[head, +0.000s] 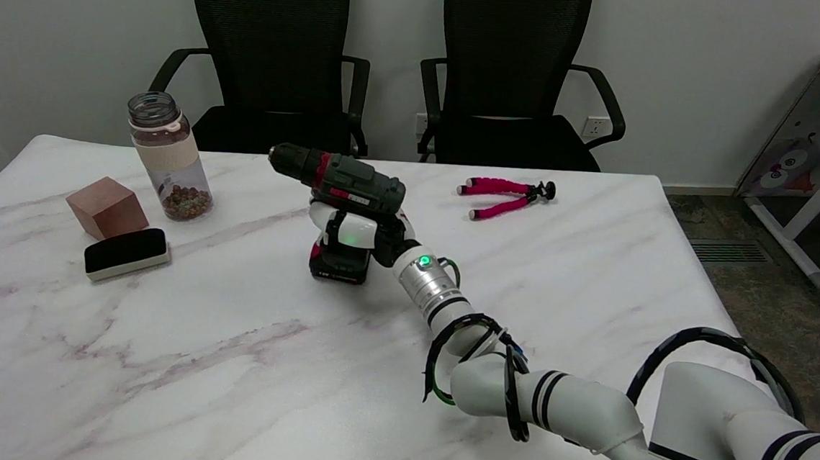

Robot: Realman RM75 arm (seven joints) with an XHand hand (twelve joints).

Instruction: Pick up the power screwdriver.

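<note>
Seen from the head view: power screwdriver (341, 182) standing upright near the middle of the tabletop (227, 361), battery base down and apparently touching the surface, though a slight lift cannot be ruled out. Long axis of the dark green body running roughly level, chuck aimed left and a little far, handle dropping straight to the red-and-black battery pack. Right hand (353, 232) wrapped about that handle from the right and near side, just under the body and above the battery, fingers closed around the grip; how firmly, cannot be told. Right arm stretched in from the lower right, forearm angled up and left, wrist nearly in line with the handle. Judged as grasp made, lift straight upward remaining. Well apart on the left: jar (168, 155), wooden block (107, 207), eraser (126, 253); far right, pink tripod (505, 195).
</note>
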